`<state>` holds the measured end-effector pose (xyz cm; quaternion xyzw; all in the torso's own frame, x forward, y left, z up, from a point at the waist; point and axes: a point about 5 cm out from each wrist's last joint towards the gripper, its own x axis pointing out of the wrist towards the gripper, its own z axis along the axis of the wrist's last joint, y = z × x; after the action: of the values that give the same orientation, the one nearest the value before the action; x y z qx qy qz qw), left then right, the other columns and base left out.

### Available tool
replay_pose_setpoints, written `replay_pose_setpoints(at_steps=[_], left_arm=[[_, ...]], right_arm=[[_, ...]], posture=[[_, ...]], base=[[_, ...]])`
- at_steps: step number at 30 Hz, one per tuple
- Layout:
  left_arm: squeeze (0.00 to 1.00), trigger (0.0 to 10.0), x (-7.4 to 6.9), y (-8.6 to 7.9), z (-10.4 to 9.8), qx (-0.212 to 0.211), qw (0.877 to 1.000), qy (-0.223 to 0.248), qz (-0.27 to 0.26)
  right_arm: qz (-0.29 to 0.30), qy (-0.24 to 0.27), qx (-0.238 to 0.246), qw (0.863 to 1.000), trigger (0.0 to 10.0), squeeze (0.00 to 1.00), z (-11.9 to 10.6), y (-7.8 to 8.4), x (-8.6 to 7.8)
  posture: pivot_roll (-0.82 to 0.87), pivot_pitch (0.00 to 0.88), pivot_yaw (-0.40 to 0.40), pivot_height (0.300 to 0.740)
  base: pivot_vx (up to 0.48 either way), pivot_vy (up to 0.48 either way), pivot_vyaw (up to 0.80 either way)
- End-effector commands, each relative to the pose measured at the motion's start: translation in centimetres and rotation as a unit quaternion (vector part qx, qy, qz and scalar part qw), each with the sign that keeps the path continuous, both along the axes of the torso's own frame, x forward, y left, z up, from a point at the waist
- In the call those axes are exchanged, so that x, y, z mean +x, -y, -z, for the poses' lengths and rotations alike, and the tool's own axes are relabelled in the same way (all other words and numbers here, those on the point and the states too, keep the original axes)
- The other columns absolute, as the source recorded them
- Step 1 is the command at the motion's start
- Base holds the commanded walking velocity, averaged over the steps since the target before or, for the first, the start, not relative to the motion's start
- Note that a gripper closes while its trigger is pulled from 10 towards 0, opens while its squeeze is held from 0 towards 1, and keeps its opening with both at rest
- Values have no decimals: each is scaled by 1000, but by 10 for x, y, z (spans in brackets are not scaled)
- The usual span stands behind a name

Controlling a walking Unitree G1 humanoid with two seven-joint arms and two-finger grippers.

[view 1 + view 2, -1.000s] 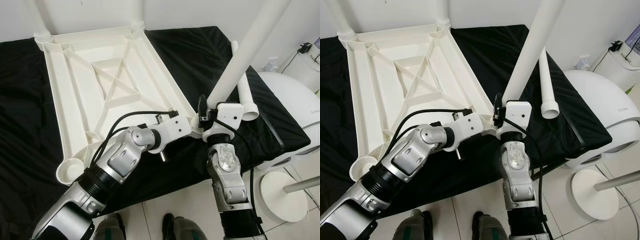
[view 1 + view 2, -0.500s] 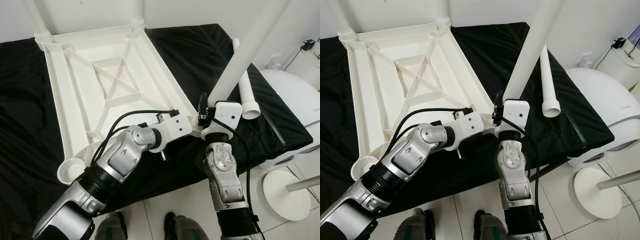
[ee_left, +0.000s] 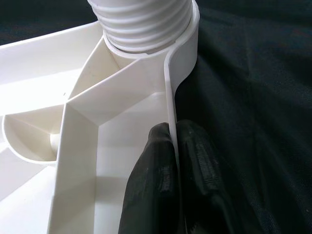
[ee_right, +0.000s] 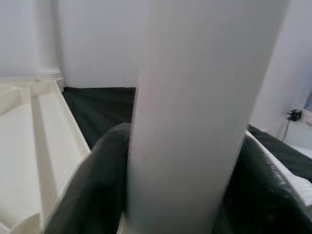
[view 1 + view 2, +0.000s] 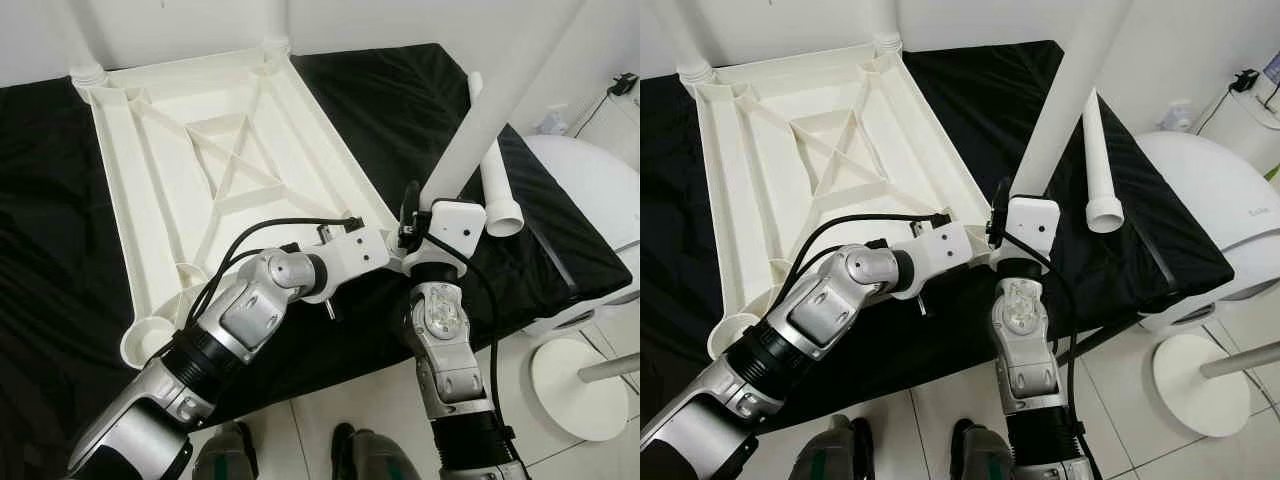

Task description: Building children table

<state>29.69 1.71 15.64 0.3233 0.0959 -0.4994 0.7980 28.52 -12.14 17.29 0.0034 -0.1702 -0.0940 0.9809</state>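
Observation:
A white plastic table top (image 5: 115,190) lies upside down on a black cloth. Legs stand in its two far corners (image 5: 85,72) (image 5: 275,45). At the near right corner a third white leg (image 5: 500,90) stands tilted, its threaded end (image 3: 144,24) sitting in the corner socket. My right gripper (image 4: 180,136) is shut around this leg just above the socket. My left gripper (image 3: 173,134) is shut on the table top's thin rim wall beside that corner, one finger on each side. A loose fourth leg (image 5: 492,175) lies on the cloth to the right.
The near left corner socket (image 5: 145,340) is open, close to the cloth's front edge. A rounded white appliance (image 5: 590,190) and a round white stand base (image 5: 575,385) are on the tiled floor at the right. My feet (image 5: 225,460) stand below the edge.
The camera has shifted slightly. Both grippers keep their holds, and the leg stays in the corner socket.

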Motion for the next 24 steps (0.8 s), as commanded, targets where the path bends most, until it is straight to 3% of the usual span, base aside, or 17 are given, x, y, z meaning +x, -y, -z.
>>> replay_pose_setpoints(at_steps=[1, 10, 13, 14, 17, 24], left_arm=[[0, 10000, 3, -13, 17, 44, 998, -21, -26], [0, 10000, 2, -11, 19, 42, 999, -22, -23], [0, 10000, 2, -10, 19, 40, 999, -23, -23], [0, 10000, 2, -10, 20, 39, 999, -24, -24], [0, 10000, 2, -11, 20, 39, 999, -24, -25], [0, 10000, 1, -10, 21, 37, 999, -23, -27]], right_arm=[[50, -63, 23, 996, 10000, 1000, 26, 21, -3], [24, -47, 15, 998, 10000, 1000, 23, 19, -5], [-10, -47, 13, 999, 10000, 1000, 22, 20, -3], [-28, -47, 11, 998, 10000, 0, 22, 20, -2], [-46, -48, 11, 998, 10000, 0, 22, 21, -2], [-152, -65, -4, 986, 10000, 0, 26, 30, -1]], posture=[[-13, 142, 0, 740], [-19, 136, -7, 740], [-18, 127, -16, 740], [-18, 126, -16, 740], [-18, 123, -19, 740], [-21, 111, -29, 740]], base=[[0, 0, 0], [0, 0, 0], [0, 0, 0], [0, 0, 0], [0, 0, 0], [0, 0, 0]])
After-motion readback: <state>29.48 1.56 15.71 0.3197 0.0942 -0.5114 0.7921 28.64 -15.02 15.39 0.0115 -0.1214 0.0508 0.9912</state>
